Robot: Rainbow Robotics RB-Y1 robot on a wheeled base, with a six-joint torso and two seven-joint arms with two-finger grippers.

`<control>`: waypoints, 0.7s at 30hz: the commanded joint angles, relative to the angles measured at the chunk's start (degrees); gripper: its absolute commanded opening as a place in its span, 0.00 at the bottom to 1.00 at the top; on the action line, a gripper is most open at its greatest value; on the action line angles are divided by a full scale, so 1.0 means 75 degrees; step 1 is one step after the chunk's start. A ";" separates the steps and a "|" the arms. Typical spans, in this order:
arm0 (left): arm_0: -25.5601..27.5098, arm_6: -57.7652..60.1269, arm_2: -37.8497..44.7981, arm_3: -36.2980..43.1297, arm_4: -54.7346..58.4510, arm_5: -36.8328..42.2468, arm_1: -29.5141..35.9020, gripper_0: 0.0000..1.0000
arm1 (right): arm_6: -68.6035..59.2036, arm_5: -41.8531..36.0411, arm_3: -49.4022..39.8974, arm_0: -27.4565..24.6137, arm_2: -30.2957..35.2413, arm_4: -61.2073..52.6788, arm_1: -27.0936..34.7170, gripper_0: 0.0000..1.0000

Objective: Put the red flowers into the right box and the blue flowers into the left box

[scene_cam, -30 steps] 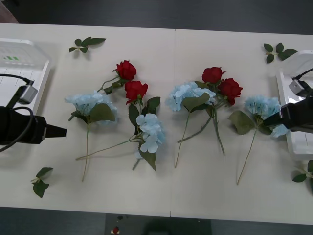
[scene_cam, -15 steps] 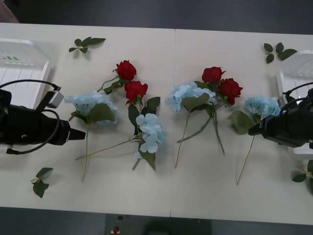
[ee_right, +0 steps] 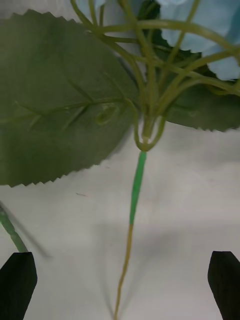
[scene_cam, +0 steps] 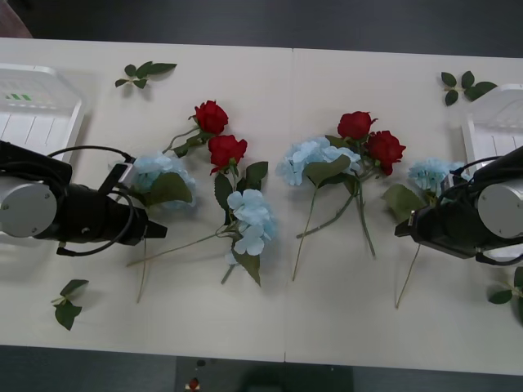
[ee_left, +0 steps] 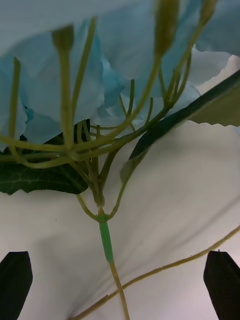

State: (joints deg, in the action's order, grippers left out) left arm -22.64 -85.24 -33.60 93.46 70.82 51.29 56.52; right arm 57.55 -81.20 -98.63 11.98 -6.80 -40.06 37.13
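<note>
Both arms have slid inward: left gripper (scene_cam: 155, 232) sits open at the leftmost blue flower's (scene_cam: 155, 171) 6 o'clock, right gripper (scene_cam: 402, 230) open over the rightmost blue flower (scene_cam: 431, 174) stem.

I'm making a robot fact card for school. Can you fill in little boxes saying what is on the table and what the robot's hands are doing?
Red flowers: four red roses lying mid-table, none in a box.
Blue flowers: four pale blue flowers on the table, none boxed.
Left box: white tray at the table's left edge.
Right box: white tray at the right edge.
Left end effector: open, straddling the leftmost blue flower's stem.
Right end effector: open, straddling the rightmost blue flower's stem.
Extras: loose leaf sprigs near the corners.
</note>
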 commanded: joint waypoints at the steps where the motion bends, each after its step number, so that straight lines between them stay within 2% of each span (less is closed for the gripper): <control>1: -0.0392 0.0080 -0.0254 -0.0146 -0.0196 -0.0136 0.0046 1.00 | -0.0021 0.0338 0.0271 0.0032 0.0075 0.0056 -0.0052 1.00; 17: -0.0696 0.0068 -0.0512 -0.0509 -0.0758 -0.0194 -0.0306 1.00 | 0.0248 0.0842 0.0717 0.0032 0.0028 0.0209 -0.0263 1.00; 18: -0.0696 0.0068 -0.0512 -0.0509 -0.0782 -0.0194 -0.0306 0.99 | 0.0248 0.0842 0.0728 0.0032 0.0028 0.0221 -0.0263 0.92; 19: -0.0696 0.0068 -0.0536 -0.0509 -0.0794 -0.0194 -0.0306 0.87 | 0.0260 0.0854 0.0740 0.0032 0.0028 0.0232 -0.0275 0.68; 20: -0.0731 0.0068 -0.0594 -0.0509 -0.0817 -0.0206 -0.0306 0.67 | 0.0272 0.0842 0.0740 0.0032 0.0040 0.0244 -0.0263 0.25; 21: -0.0743 0.0092 -0.0653 -0.0497 -0.0852 -0.0218 -0.0306 0.52 | 0.0284 0.0854 0.0740 0.0032 0.0028 0.0256 -0.0275 0.08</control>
State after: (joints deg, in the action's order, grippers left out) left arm -26.52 -85.24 -38.33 89.15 65.08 50.49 53.75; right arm 57.81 -74.93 -92.49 11.98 -6.82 -38.87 36.03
